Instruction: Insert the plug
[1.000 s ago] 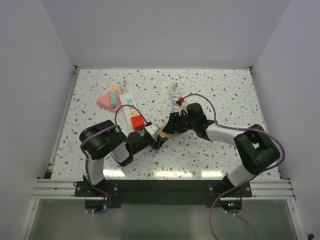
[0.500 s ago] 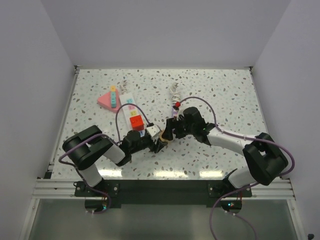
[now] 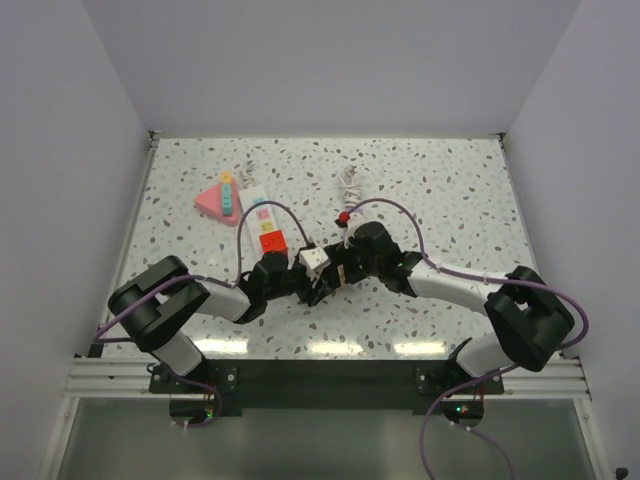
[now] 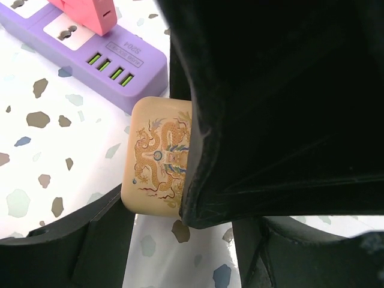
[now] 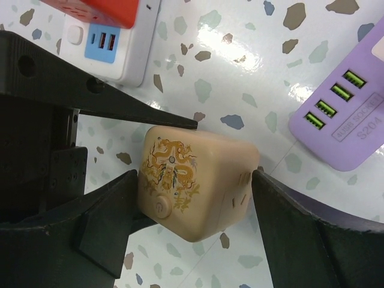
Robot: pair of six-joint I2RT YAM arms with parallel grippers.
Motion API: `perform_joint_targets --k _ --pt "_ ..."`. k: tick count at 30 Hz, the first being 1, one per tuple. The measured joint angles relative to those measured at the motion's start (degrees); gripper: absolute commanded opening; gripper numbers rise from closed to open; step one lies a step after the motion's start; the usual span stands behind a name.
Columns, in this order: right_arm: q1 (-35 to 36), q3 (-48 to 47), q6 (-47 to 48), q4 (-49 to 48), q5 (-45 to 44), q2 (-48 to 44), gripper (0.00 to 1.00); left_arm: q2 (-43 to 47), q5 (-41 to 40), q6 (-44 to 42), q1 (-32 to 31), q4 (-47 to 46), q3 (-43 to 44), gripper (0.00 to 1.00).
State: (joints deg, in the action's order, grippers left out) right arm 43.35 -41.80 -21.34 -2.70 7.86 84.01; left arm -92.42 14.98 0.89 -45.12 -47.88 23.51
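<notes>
Since a second ago, both arms have shifted a little toward the near edge, and the left arm now lies low and stretched. The plug point(image 5: 192, 186) is between both tools, mid-tabletop point(image 3: 450, 180). The left gripper point(image 3: 312, 283) is closed on it. The right gripper point(image 5: 196, 180) has a finger at each side, but I cannot tell if they press. I judge this a hand-over, with nothing inserted yet. The white strip point(image 5: 114, 42) and purple strip point(image 5: 342, 120) lie just beside the plug. Free room is toward the right edge.

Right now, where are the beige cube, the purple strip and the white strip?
beige cube point(image 5: 171, 171), right wrist view, dragon face.
purple strip point(image 5: 351, 126), right wrist view, USB end.
white strip point(image 5: 126, 54), right wrist view, USB end.
</notes>
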Motion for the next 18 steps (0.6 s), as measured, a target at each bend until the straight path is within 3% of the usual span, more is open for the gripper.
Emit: perform_joint_targets --k 10,13,15,16,18 --pt "0.3 -2.6 -2.5 -0.9 -3.0 3.8 0.78 1.5 -1.4 -0.3 0.9 6.0 1.9 0.00" --pt "0.3 -3.2 -3.4 -1.3 -4.2 4.5 0.74 1.7 -1.6 -0.1 1.2 8.0 2.9 0.00" --pt "0.4 -3.5 -3.8 -1.5 -4.4 4.9 0.65 1.7 -1.6 -0.1 1.3 9.1 3.5 0.00" --pt "0.4 -3.7 -3.7 -1.7 -4.6 5.3 0.53 1.7 -1.9 0.0 1.4 9.7 3.8 0.00" --pt "1.1 -4.5 -3.4 -1.8 -6.0 6.3 0.41 1.8 -3.1 0.6 1.4 10.9 4.5 0.00"
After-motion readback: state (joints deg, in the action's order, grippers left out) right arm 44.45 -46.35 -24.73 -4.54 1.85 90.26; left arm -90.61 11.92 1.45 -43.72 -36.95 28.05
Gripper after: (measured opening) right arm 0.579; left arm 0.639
